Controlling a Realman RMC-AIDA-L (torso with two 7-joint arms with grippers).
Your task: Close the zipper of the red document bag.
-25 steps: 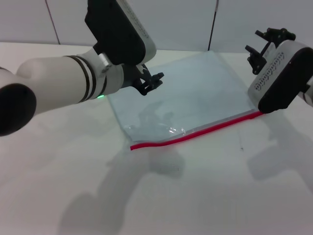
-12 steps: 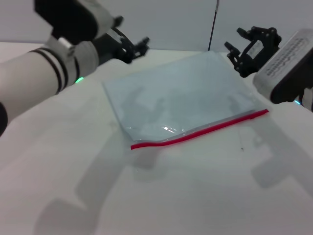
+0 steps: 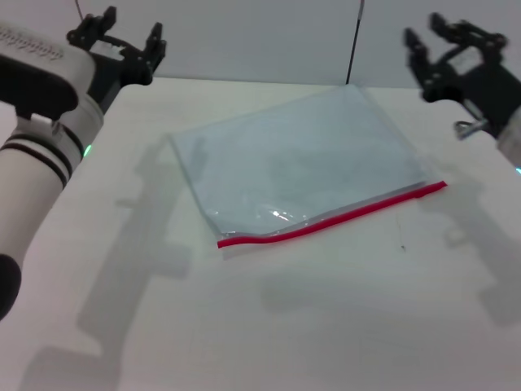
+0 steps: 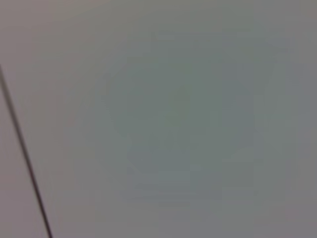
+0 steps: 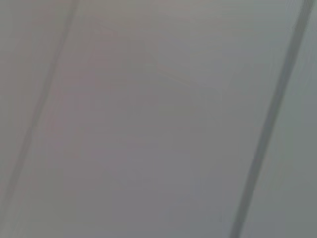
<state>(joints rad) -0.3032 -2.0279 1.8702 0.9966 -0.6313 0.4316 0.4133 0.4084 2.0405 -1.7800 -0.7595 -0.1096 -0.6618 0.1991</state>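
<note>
The red document bag [image 3: 301, 159], a flat translucent pale blue pouch, lies slanted on the white table [image 3: 269, 326] in the head view. Its zipper [image 3: 334, 218] is a thin red strip along the near long edge, running from the near left corner to the right corner. My left gripper [image 3: 124, 39] hangs raised at the far left, well clear of the bag, open and empty. At the far right, my right gripper [image 3: 449, 42] is also raised, open, holding nothing. Neither touches the bag. Both wrist views show only a plain grey wall.
A grey wall with a dark vertical seam [image 3: 355, 41] stands behind the table. The arms' shadows fall on the table at left and right of the bag.
Both arms have lifted and drawn back from over the bag, the left toward the far left, the right toward the far right. The bag has not moved.
</note>
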